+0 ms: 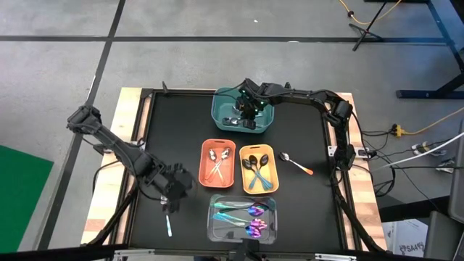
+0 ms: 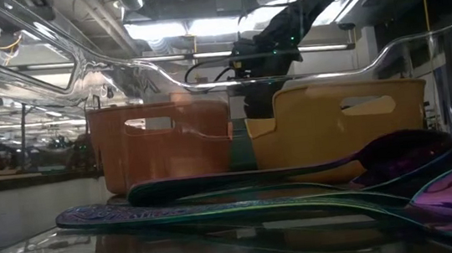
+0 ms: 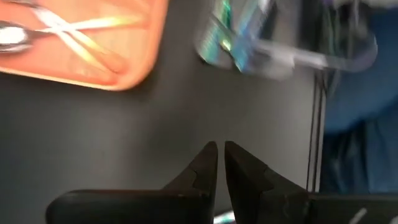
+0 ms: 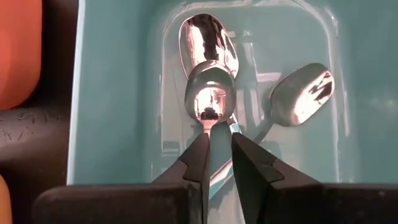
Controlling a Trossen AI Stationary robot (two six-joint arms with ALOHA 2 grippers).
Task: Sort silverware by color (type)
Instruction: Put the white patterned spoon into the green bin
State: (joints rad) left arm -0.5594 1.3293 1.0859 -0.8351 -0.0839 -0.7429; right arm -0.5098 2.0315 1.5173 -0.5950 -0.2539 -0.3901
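R claw (image 4: 216,155) inside teal bin (image 4: 112,93), slightly parted, spoon (image 4: 210,96) just ahead of tips, released. L claw (image 3: 221,158) clenched, empty, over tabletop (image 3: 124,143).

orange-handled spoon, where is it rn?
High view: the orange-handled spoon lies loose on the black mat, right of the yellow bin, below the teal bin, near the table's right edge.

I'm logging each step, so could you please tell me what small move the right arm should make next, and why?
Probably lift the right pincer straight up out of the teal bin. Its fingers stand slightly parted and the teal-handled spoon already lies on the bin floor beside two other spoons, so it looks released.
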